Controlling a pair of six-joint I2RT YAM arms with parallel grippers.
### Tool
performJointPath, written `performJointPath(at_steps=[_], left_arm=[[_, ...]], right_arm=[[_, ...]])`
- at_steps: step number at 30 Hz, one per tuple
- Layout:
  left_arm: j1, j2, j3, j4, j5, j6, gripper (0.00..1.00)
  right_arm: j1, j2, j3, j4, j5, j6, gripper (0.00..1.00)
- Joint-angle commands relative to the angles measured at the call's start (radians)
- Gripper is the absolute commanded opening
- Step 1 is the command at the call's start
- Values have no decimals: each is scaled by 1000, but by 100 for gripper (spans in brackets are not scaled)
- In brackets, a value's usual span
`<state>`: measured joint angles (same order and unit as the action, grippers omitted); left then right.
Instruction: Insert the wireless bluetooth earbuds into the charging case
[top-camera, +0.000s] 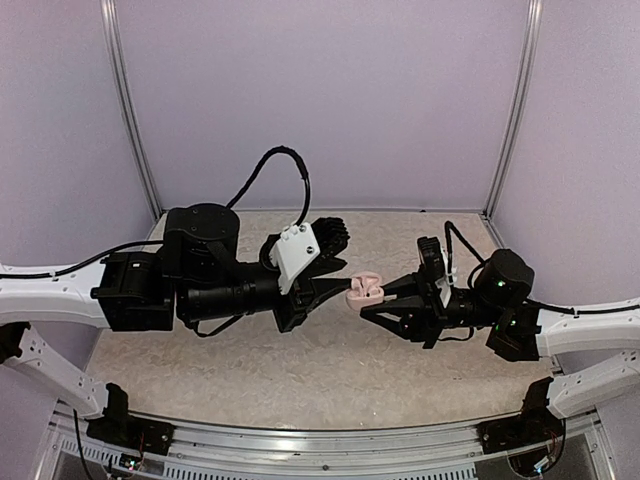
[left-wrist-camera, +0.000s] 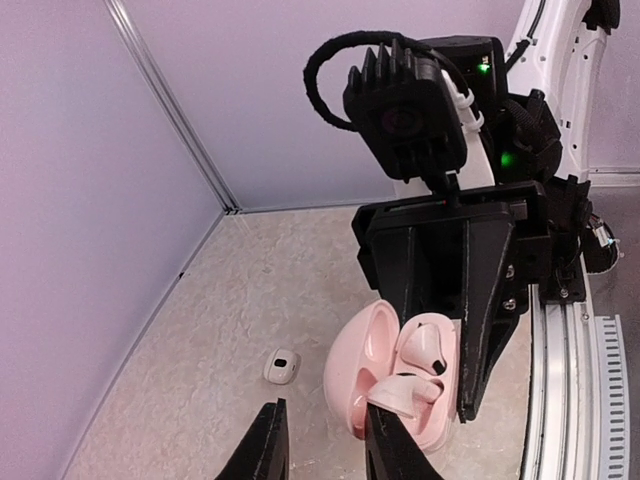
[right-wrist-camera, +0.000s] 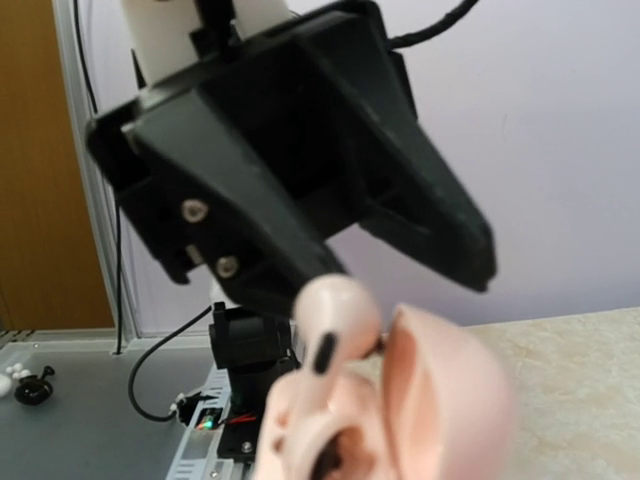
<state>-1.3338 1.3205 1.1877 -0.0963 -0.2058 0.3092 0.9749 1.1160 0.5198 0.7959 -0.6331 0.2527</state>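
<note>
The charging case looks pale pink here and hangs open in mid-air between both arms. My right gripper is shut on it, its black fingers flanking the case. One earbud sits in the upper well. The second earbud lies half out of the lower well, against the outer side of one left finger. It stands up from the case as a rounded bud with a dark slot. My left gripper is open with nothing between its fingers. My right gripper's own fingers are out of the right wrist view.
A small whitish rounded object with a dark spot lies on the beige tabletop below and left of the case. Lilac walls close off the back and sides. A metal rail runs along the near edge.
</note>
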Motion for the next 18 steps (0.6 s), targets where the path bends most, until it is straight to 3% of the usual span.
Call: performJointPath(at_steps=[1, 11, 18], left_arm=[[2, 5, 28, -9, -46, 38, 28], [-24, 1, 17, -30, 3, 131, 28], [-75, 33, 39, -79, -76, 235, 24]], right_arm=[[11, -1, 13, 18, -17, 2, 0], [9, -2, 10, 17, -6, 3, 0], [11, -6, 8, 18, -3, 5, 0]])
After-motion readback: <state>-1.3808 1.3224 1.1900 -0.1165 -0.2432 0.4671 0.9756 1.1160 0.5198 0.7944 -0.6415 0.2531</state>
